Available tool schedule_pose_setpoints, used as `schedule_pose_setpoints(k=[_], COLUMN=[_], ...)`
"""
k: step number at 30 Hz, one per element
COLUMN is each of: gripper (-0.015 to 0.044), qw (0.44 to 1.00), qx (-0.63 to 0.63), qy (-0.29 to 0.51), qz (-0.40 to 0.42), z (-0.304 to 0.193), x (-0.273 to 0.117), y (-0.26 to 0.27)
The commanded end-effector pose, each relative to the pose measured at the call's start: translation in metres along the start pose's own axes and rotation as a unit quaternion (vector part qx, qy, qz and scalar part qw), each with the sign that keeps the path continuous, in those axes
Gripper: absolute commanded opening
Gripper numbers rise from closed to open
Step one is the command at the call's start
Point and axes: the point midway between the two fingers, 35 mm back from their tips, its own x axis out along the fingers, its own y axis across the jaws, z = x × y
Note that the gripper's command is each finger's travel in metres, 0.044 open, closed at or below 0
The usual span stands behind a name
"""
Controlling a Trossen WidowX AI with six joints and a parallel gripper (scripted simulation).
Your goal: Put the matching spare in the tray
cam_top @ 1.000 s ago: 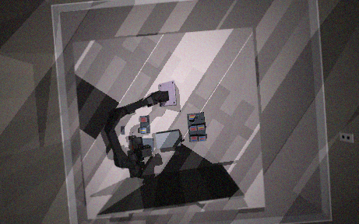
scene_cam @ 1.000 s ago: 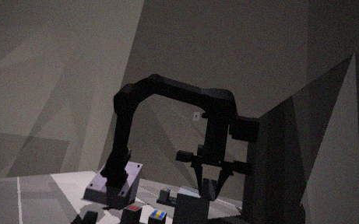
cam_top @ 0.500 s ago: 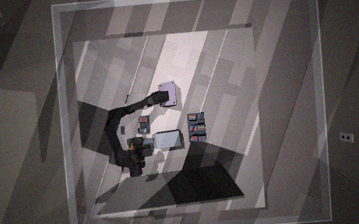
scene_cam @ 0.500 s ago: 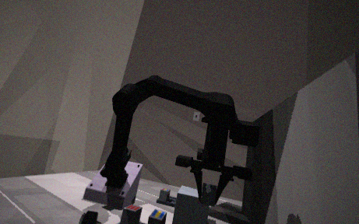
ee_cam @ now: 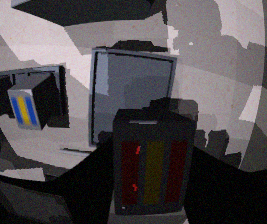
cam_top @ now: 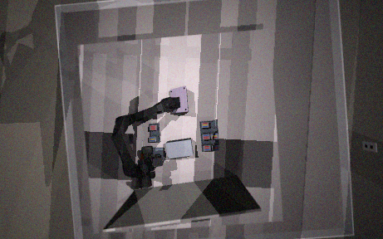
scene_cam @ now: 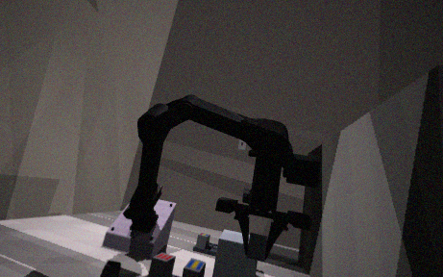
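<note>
Here, what we see, line by line:

Gripper: we find the gripper [ee_cam: 150, 183] clamped on a spare [ee_cam: 150, 171], its two dark fingers pressed on the block's left and right sides.

Spare: in the wrist view we read three vertical stripes on its face, red, yellow, red. It is held off the table, as the exterior view shows the block [scene_cam: 258, 246] hanging between the fingertips.

Tray: the pale rectangular tray [ee_cam: 132, 99] sits just past the held spare, at 12 o'clock from it in the wrist view. From the top, the tray [cam_top: 179, 148] lies at 3 o'clock of the wrist, just beside it.

Other spares: we see one with a blue-yellow-blue face [ee_cam: 25, 107] at 9 o'clock of the tray in the wrist view. From the top, a group of three [cam_top: 208, 135] stands at 2 o'clock of the tray, and a pair [cam_top: 154, 133] at 10 o'clock.

Arm's base: the lilac block [cam_top: 179, 99] stands at 12 o'clock of the tray, well apart from it. We cannot tell the mounted unit's code.

Arm: the dark arm [scene_cam: 206, 120] arches from its base over to the tray.
</note>
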Motion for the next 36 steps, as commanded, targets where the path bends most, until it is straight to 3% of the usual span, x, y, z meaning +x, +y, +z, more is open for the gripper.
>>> schedule_pose_setpoints(k=[1,36], gripper=[0.0000,0.0000], qw=[1.000,1.000], qx=[0.000,0.002], qy=[0.002,0.002], qz=[-0.002,-0.002], z=[-0.002,-0.003], x=[0.002,0.030], y=[0.000,0.001])
